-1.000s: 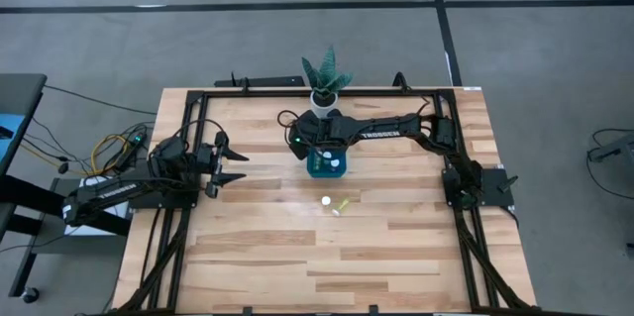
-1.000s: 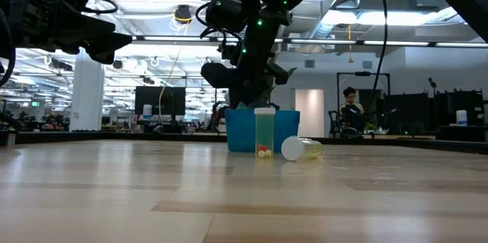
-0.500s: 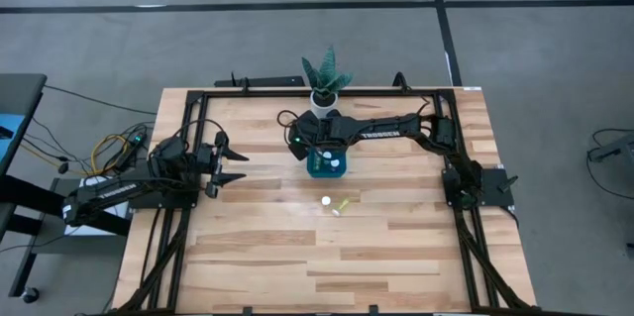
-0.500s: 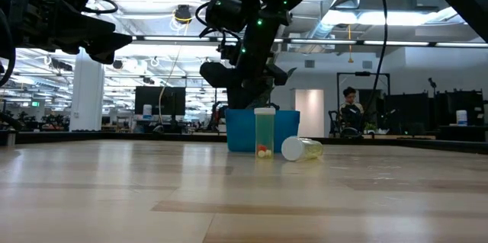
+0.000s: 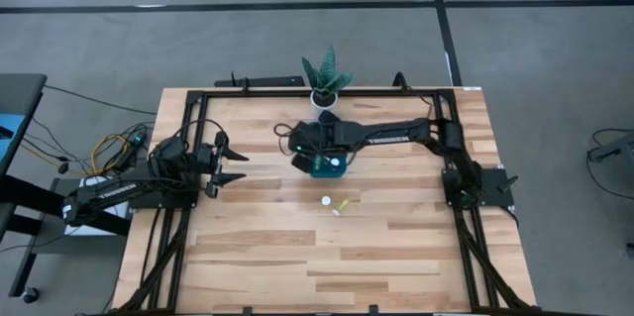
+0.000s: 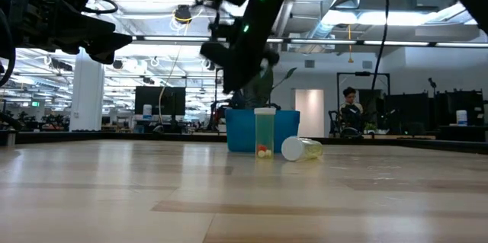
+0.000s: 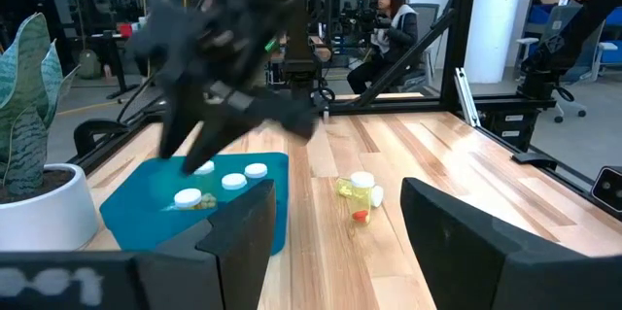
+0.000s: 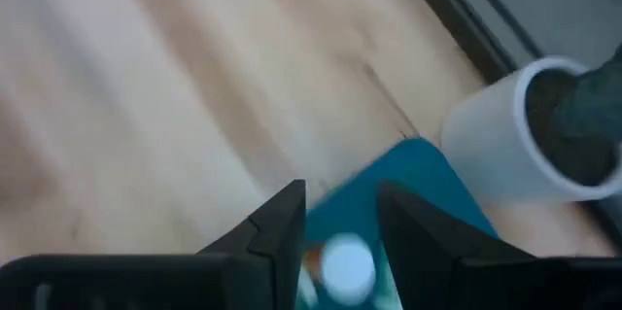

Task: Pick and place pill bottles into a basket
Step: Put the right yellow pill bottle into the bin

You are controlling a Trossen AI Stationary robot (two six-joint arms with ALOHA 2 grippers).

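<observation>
The teal basket [image 5: 332, 169] stands at the table's far middle and holds several white-capped pill bottles [image 7: 233, 181]. One more bottle [image 6: 264, 132] stands upright on the table just near of the basket, and another [image 6: 301, 148] lies on its side beside it. My right gripper [image 5: 300, 158] hangs open and empty above the basket's left end; its wrist view looks between the fingers [image 8: 340, 198] down on a white cap in the basket [image 8: 347, 266]. My left gripper [image 5: 236, 164] waits open at the table's left [image 7: 335, 242].
A white pot with a green spiky plant [image 5: 325, 98] stands just beyond the basket at the far edge. A black frame [image 5: 188, 148] runs along the table's edges. A person sits in the room behind the table [image 6: 352, 110].
My right gripper has risen from just above the basket and swung a little toward the table's left and near edges, turning as it went. The bottles on the table and the basket have stayed where they were.
</observation>
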